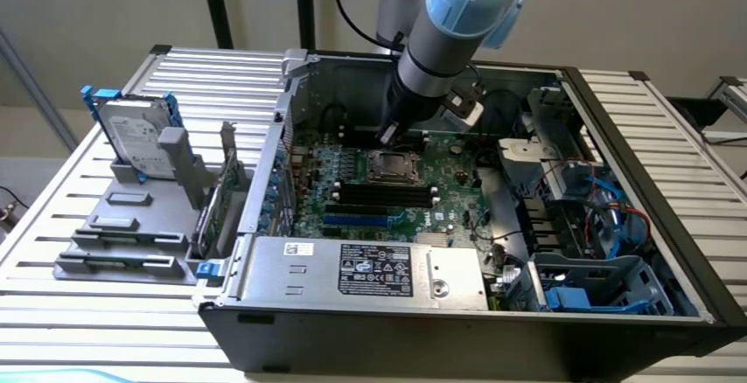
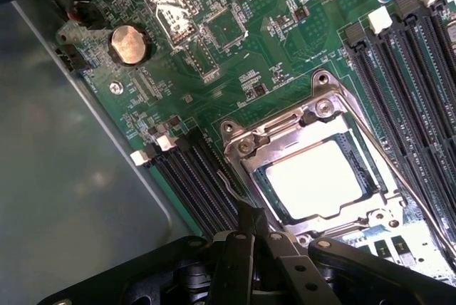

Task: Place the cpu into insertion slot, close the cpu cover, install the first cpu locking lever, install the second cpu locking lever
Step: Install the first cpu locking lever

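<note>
Black gripper (image 2: 251, 225) pinched shut on nothing, tip at the hooked end of a locking lever (image 2: 229, 185).
Cpu (image 2: 317, 180) lies flat, face up, in the insertion slot (image 2: 265, 177) under the lowered cpu cover (image 2: 246, 150). The lever runs along the socket edge, parallel to the memory slots (image 2: 189, 177). Risk: the tip slips off the thin wire and gouges the board (image 2: 235, 55).

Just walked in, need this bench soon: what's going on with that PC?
A robot arm's gripper reaches into an open computer case. The cpu is already seated, with the cpu cover closed over it. The shut gripper is right by a thin locking lever beside the cover.
</note>
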`<control>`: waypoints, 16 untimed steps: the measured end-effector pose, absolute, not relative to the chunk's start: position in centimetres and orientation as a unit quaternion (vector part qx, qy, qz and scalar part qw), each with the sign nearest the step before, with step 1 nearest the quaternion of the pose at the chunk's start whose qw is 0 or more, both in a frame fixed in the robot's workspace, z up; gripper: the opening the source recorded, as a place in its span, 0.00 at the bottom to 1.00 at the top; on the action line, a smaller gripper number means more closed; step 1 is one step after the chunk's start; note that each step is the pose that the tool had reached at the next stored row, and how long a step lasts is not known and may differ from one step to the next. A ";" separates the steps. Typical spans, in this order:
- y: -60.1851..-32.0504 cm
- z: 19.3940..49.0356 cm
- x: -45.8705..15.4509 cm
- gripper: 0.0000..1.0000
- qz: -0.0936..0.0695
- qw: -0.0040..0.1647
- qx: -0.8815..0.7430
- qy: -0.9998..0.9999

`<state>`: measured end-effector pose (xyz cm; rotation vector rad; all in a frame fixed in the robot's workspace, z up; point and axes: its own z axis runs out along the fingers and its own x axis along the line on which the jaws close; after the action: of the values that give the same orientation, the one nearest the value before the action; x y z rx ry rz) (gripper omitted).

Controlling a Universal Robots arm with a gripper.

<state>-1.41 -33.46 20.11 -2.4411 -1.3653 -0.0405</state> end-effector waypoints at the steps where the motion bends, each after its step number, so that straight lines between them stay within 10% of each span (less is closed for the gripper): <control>1: -33.4 20.1 -1.4 0.11 -0.014 0.171 -0.860 -0.481; 16: -33.2 20.1 -1.5 0.11 -0.014 0.171 -0.860 -0.481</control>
<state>-1.46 -33.15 20.11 -2.4412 -1.3650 -0.0404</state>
